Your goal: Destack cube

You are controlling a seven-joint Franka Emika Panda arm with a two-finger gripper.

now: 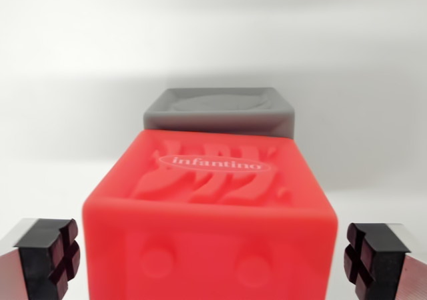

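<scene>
Item one: we list a white surface [60, 113] filling the wrist view. Item two: a red cube [210, 220], embossed "infantino", centred between our fingers. Item three: a grey cube [220, 112] just behind it; whether they touch, we cannot tell. Item four: our gripper [212, 257], black pads [50, 253] spread wide, clear of the red cube's sides.

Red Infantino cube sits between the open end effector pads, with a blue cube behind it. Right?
Not quite: the cube behind is grey, not blue, as the wrist view shows. The red Infantino cube does sit between the open end effector pads.
</scene>
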